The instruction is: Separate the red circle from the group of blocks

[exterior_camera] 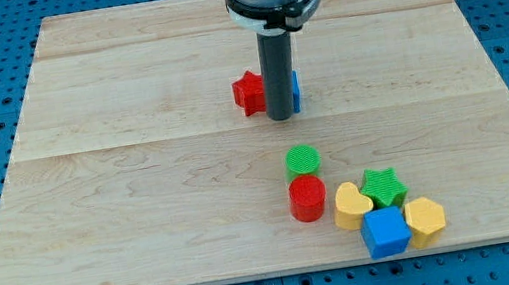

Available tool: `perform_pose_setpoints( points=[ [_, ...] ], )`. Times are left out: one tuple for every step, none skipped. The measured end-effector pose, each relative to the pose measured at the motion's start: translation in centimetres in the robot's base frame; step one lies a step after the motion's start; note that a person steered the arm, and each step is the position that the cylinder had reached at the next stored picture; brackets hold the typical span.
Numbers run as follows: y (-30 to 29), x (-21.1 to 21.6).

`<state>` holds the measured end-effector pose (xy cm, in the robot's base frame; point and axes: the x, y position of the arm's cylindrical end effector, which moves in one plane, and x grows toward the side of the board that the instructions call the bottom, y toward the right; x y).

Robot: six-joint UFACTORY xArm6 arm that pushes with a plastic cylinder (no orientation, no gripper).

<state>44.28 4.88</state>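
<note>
Left to right: a red block, the tip, and a blue block, largely hidden and possibly touching the rod. No hand exists. The red circle touches the green circle beside the yellow heart; separation not begun.

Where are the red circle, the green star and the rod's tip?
red circle (307, 198): camera view, its side wall.
green star (382, 186): camera view, its top face.
my tip (281, 117): camera view, rod's lower end.
</note>
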Motion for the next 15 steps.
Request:
perform_pose_setpoints(
  points=[
    [11.7, 2.1],
    [18.9, 10.4],
    [21.1, 17.5],
    [19.7, 17.6],
    [14.5, 17.5],
    [8.6, 17.6],
    [3.6, 17.4],
    [0.4, 16.9],
    [-0.6, 15.1],
    [-0.4, 11.4],
    [0.1, 9.7],
    [2.6, 9.0],
    [2.4, 6.5],
    [-5.9, 5.9],
    [-6.1, 10.8]
  ],
)
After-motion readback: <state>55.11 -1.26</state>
